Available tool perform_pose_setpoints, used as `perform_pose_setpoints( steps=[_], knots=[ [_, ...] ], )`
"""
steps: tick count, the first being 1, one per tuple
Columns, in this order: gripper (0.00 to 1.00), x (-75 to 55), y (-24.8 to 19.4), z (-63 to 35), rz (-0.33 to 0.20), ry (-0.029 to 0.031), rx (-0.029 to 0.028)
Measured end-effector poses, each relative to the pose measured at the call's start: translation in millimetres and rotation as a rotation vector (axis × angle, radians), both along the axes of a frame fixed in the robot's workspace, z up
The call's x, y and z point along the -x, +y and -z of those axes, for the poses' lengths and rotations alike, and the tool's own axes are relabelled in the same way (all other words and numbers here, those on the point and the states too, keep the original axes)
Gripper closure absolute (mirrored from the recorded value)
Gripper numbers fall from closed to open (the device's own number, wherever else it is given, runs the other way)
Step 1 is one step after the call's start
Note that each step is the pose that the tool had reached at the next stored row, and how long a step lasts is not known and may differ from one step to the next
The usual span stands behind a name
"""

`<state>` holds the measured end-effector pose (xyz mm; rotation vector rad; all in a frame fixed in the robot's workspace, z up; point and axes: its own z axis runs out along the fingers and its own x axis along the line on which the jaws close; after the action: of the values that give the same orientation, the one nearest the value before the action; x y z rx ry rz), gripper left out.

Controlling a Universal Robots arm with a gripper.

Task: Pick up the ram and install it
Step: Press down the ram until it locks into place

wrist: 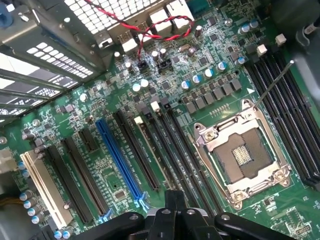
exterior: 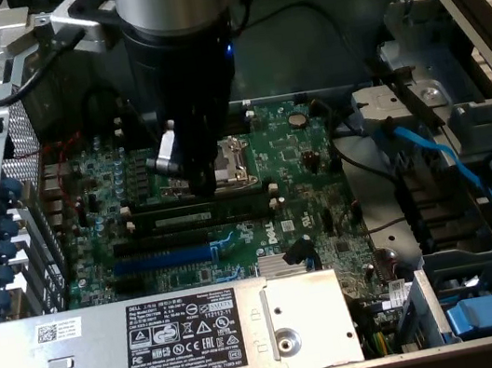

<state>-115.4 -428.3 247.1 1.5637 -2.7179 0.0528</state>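
We are observing the claw [exterior: 197,185] hanging low over the motherboard [exterior: 297,152] inside the open computer case [exterior: 471,5]. Its fingers are pressed together, and nothing is showing between them, so we are treating the claw as holding nothing.

We are locating the ram [exterior: 197,217] as the narrow strip standing on edge in one of the long black slots, just beside the CPU socket [exterior: 231,163] on the side that is facing the blue slot [exterior: 160,260]. A pale label is showing on its face (the print is too small to read). White end clips [exterior: 274,202] are sitting at its ends; we cannot tell whether they are latched, so we are judging the ram as placed in the slot, with full seating unconfirmed.

The governing relation is this: the ram's long axis is running from the exterior view's left to the exterior view's right, and the claw tips are standing directly over its middle stretch, close above its upper edge. We cannot tell whether they are touching it.

In the wrist view we are seeing the ram's pale upper edge [wrist: 150,150] running away from the claw, parallel to the blue slot, two slots over.
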Motion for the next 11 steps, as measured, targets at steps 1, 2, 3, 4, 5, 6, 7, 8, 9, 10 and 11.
perform_pose_setpoints(
  steps=[1, 2, 3, 4, 5, 6, 7, 8, 9, 10, 11],
  knots=[
    [0.9, 0.0, 0.0, 0.1, 0.016, 0.0, 0.0],
    [0.9, 0.0, 0.0, 0.1, 0.032, 0.0, 0.0],
    [0.9, 0.0, 0.0, 0.2, 0.047, 0.0, 0.0],
    [0.9, 0.0, 0.0, 0.3, 0.063, 0.0, 0.0],
    [0.9, 0.0, 0.0, 0.3, 0.08, 0.0, 0.0],
    [0.9, 0.0, 0.0, 0.4, 0.096, 0.0, 0.0],
    [0.9, 0.0, 0.0, 0.4, 0.113, 0.0, 0.0001],
    [0.9, 0.0, 0.0, 0.5, 0.129, 0.0, 0.0],
    [0.9, 0.0, 0.0, 0.6, 0.145, 0.0, 0.0],
    [0.9, 0.0, 0.0, 0.7, 0.161, 0.0, 0.0],
    [0.9, 0.0, 0.0, 0.7, 0.177, 0.0, 0.0]
  ],
)
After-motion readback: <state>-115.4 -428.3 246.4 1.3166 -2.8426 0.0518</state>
